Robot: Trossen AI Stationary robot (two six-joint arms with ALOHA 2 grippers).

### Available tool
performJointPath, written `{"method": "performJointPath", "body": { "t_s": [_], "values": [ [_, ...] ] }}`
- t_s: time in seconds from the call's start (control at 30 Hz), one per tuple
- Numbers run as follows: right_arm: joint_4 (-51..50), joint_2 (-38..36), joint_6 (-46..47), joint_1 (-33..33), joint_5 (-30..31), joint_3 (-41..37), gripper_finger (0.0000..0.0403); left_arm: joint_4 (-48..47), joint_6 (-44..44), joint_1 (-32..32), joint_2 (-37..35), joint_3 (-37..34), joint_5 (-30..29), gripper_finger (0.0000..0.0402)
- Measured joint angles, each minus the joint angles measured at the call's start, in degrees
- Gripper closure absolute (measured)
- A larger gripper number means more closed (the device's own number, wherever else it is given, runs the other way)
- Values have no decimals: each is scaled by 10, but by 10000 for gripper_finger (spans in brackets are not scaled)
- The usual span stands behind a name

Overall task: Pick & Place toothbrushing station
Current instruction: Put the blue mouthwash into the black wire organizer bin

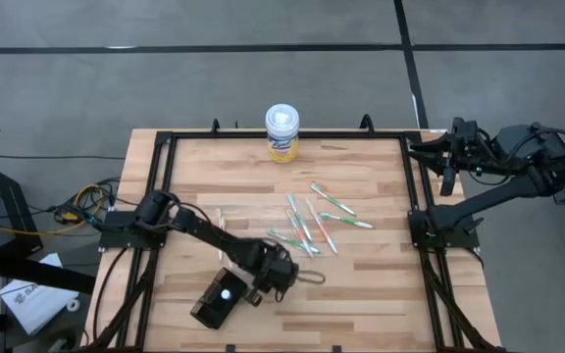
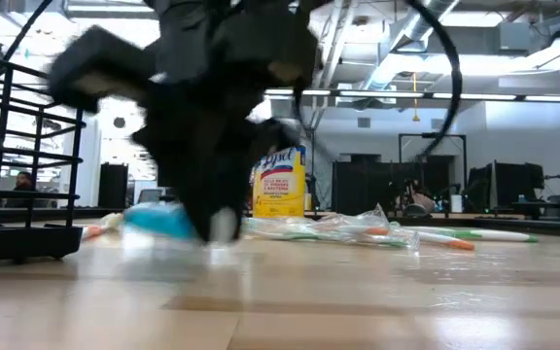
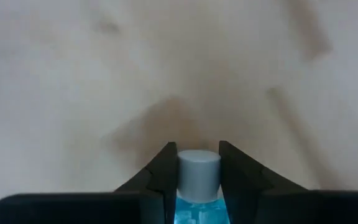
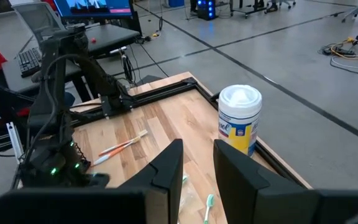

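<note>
- The left gripper (image 3: 197,177) was lowered over the table's (image 1: 381,294) near half, the arm being stretched low from the left side, jaws closed on a small bottle (image 3: 198,186) with a grey cap and blue contents.
- The toothbrushing station (image 1: 216,300), a black box, was seen lying just beside that gripper, toward the near left corner.
- Wrapped toothbrushes (image 1: 307,227) were scattered at mid-table.
- A wipes canister (image 1: 282,132) was stood at the far edge.
- The right gripper (image 4: 197,165) was held folded beyond the table's right edge, jaws narrowly parted, nothing held.

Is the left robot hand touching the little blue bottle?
Touching. In the left wrist view, the left gripper has both fingers pressed against the bottle's grey cap.
</note>
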Motion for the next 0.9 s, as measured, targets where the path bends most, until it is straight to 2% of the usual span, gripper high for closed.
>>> {"method": "performJointPath", "body": {
  "t_s": [0.17,0.37,0.57,0.67,0.8,0.9],
  "values": [
    [14,0,-10,0,0,0,321,34,-34,37,-44,2,-23,321],
    [46,0,-29,0,0,0,321,115,-194,113,-127,2,-88,321],
    [68,1,-35,0,0,0,321,259,-266,131,-233,3,-273,321],
    [86,5,-47,0,0,0,321,311,-263,122,-277,3,-399,321],
    [119,10,-72,1,-2,0,321,373,-212,67,-330,5,-585,321],
    [140,13,-85,1,-17,0,321,375,-170,5,-349,4,-714,321]
  ]
}}
